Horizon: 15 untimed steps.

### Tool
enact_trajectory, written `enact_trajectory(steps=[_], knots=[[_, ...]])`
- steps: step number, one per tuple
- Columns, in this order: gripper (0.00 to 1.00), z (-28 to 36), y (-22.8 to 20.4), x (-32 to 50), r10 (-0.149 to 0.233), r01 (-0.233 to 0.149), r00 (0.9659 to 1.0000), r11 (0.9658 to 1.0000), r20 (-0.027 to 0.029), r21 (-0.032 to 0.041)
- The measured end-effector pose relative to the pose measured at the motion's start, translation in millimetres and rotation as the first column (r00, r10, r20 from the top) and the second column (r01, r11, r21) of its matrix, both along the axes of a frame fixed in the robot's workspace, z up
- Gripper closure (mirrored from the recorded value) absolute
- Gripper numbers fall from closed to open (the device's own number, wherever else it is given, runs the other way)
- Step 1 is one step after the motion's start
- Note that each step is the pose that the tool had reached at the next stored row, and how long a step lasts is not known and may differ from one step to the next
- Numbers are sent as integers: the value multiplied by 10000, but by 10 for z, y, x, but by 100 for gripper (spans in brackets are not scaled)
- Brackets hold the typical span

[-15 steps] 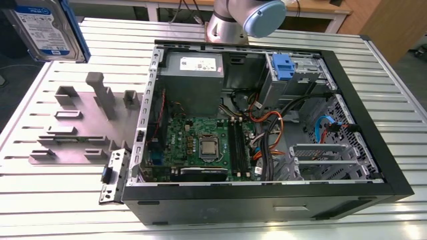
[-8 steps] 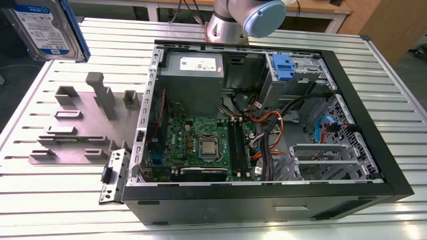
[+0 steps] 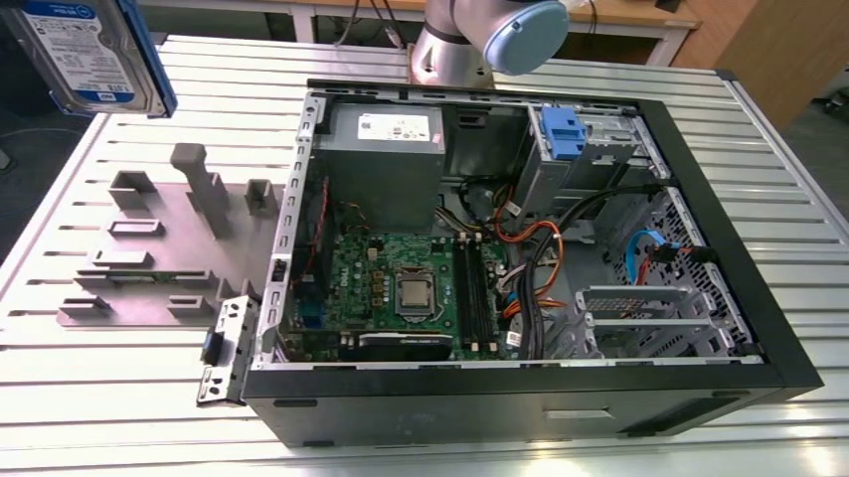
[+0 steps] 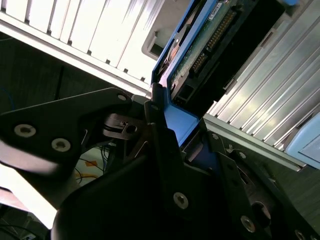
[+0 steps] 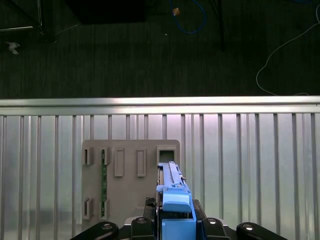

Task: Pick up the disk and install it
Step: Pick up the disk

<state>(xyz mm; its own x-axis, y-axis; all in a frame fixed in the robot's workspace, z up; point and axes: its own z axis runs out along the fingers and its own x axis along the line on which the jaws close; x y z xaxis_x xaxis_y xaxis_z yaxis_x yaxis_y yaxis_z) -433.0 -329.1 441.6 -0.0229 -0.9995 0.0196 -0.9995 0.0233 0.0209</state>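
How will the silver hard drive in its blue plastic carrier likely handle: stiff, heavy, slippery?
Probably rigid: the silver hard drive in its blue plastic carrier shows no sag. Likely dense, given its metal body. The gripper clamps only the carrier's end, so it might pivot.

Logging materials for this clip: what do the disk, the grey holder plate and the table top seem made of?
The disk: what looks like a metal body under a glossy blue-and-white label, framed in smooth blue moulded-looking plastic. The grey holder plate: matte, uniform grey, probably plastic, possibly printed. The table top: ribbed slats with a pale sheen, likely aluminium.
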Motion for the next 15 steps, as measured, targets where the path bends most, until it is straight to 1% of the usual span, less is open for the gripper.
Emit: enact_trajectory(steps=[6, 15], knots=[[64, 9, 0, 0, 0, 0, 10000, 10000, 2, 1], [64, 50, 0, 0, 0, 0, 10000, 10000, 2, 1]])
